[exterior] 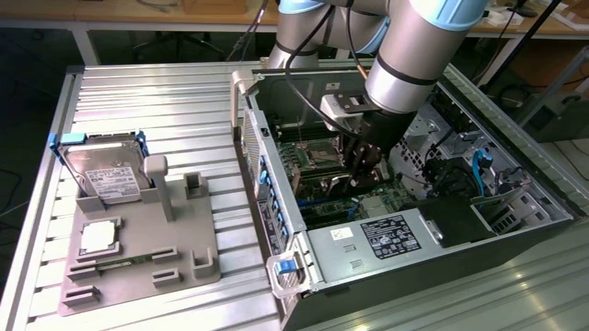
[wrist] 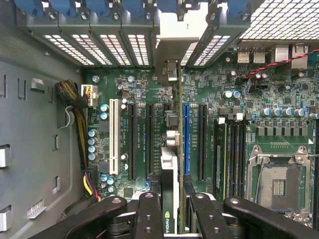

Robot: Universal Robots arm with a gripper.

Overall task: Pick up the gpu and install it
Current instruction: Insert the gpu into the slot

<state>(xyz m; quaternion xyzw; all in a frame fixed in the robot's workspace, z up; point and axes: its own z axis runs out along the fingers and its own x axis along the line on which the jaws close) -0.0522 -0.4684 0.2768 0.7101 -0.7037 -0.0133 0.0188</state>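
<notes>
While the gripper [wrist: 172, 209] hangs inside the open computer case [exterior: 515, 227], its fingers [wrist: 149, 214] pinch the gpu [wrist: 169, 169] edge-on between them.

Wrist view: the card runs straight out ahead of the fingertips, over the green motherboard [wrist: 219, 89], above the gap between a black expansion slot [wrist: 150, 139] and a blue slot [wrist: 186, 139]; whether it touches a slot cannot be told. A small green-and-white logo sits on the card's black end between the fingers, lettering reading NVIDIA. A white slot [wrist: 114, 137] lies farther to one side, the bare CPU socket [wrist: 279, 184] to the other. Exterior view: a black label [exterior: 391, 234] with white print, illegible, lies on the power supply just below the gripper. Well away, outside the case, a hard drive [exterior: 109, 176] with a white label stands in a grey fixture tray [exterior: 138, 276].
</notes>
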